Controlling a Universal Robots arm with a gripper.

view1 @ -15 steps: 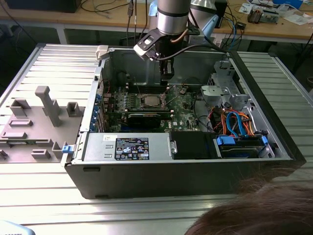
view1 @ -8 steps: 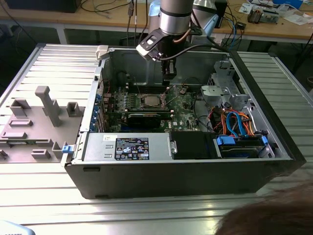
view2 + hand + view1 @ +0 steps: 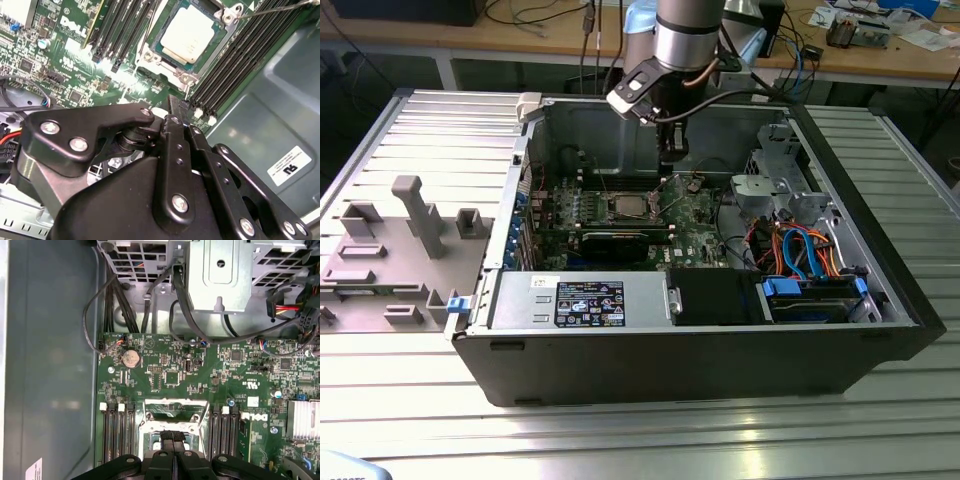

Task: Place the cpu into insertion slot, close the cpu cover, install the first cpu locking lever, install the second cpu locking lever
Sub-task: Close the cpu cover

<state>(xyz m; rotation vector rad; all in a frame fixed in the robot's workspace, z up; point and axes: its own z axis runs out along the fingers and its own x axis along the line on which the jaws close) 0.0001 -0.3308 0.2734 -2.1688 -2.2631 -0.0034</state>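
Cpu (image 3: 187, 37) (in slot (image 3: 152, 56)) just beyond jaws

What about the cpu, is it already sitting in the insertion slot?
Yes, in the second wrist view the cpu lies flat, silvery top up, inside the pale rim of the insertion slot.

robotics lab: slatted aluminium table (image 3: 640, 440), cable-strewn wooden workbench (image 3: 890, 62) behind
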